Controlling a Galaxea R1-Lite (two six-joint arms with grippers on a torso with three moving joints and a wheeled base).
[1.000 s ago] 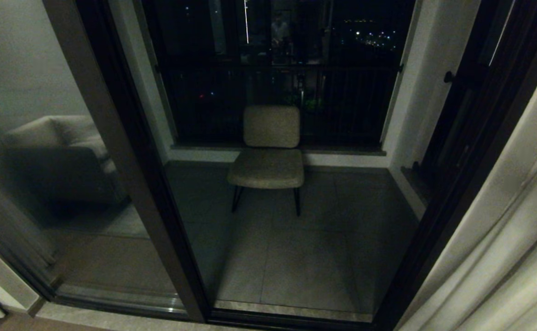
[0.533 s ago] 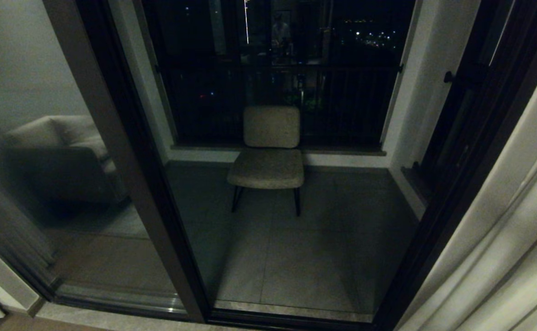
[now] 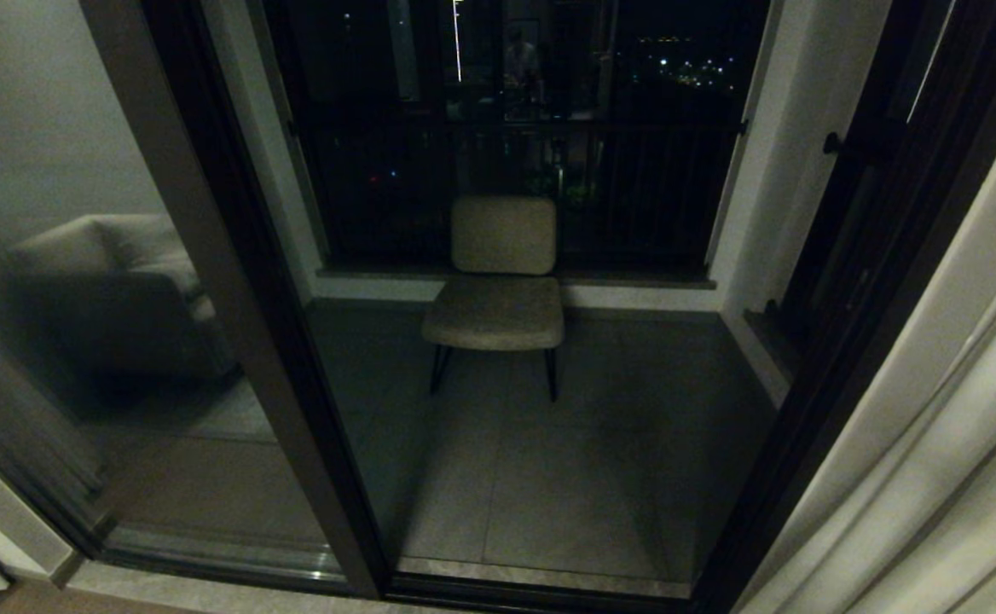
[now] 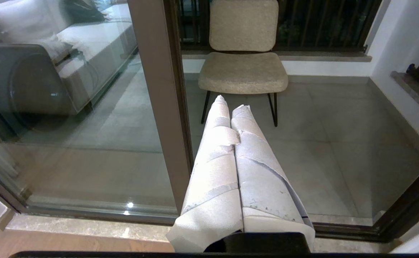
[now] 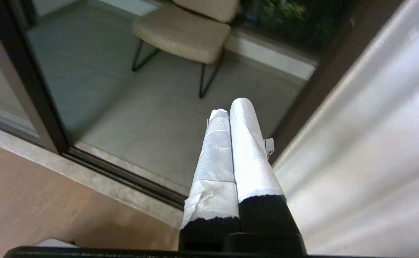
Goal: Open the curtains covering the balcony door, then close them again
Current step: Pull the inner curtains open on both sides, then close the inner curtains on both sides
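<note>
Right tool (image 5: 231, 107) almost gone from head view

**Beyond the glass: what you have in view**

At the centre of your head view stands a beige chair (image 3: 498, 281) with thin dark legs, on a grey tiled floor (image 3: 566, 495). Behind it, across the upper middle of the frame, you see a black-railed window (image 3: 515, 179) with small city lights (image 3: 686, 72) at upper right. At left, you can make out a pale sofa (image 3: 114, 256), dim and blurred. Along the bottom left edge runs a strip of light stone sill (image 3: 191, 593).
</note>
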